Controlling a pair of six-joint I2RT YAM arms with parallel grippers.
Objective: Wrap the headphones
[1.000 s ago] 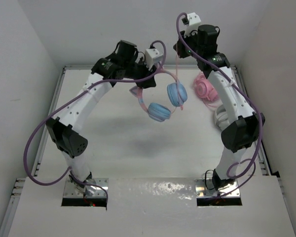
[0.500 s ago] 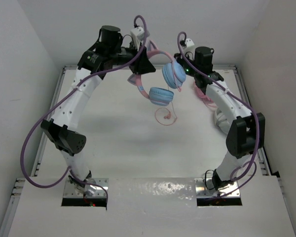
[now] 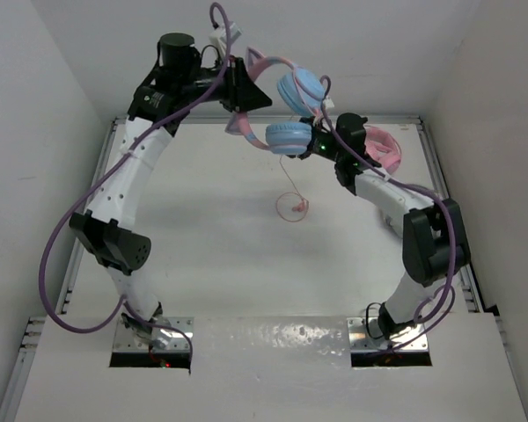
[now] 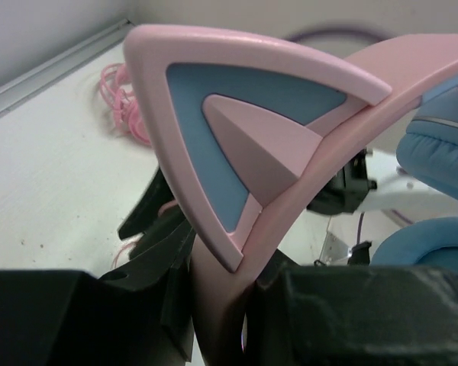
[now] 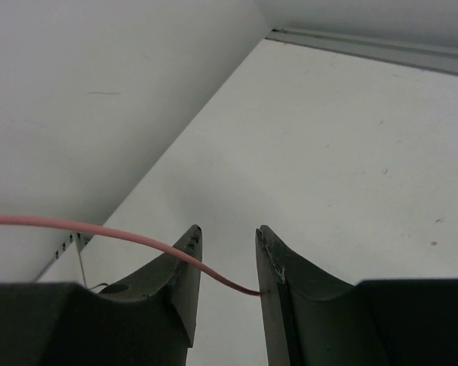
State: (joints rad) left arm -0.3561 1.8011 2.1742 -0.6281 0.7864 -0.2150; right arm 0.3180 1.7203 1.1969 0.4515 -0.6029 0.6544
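The headphones (image 3: 288, 138), with light blue ear cups and a pink cat-ear headband, hang high over the back of the table. My left gripper (image 3: 246, 95) is shut on the headband (image 4: 214, 305), and a cat ear (image 4: 244, 130) fills the left wrist view. The thin pink cable (image 3: 292, 207) drops from the cups to a small loop by the table. My right gripper (image 3: 310, 139) is just beside the lower ear cup. Its jaws (image 5: 227, 229) stand open, and the cable (image 5: 99, 229) crosses the left finger and touches the right finger's inner face.
All-pink headphones (image 3: 384, 148) lie at the back right, behind the right arm. A pink cable bundle (image 4: 120, 99) lies near the back rail. White walls close in the table (image 3: 211, 255) on three sides. The white-grey headphones are not visible.
My left arm has lifted the headphones higher and further back. My right arm has swung left and down from the back right to the ear cups. The cable now hangs free.
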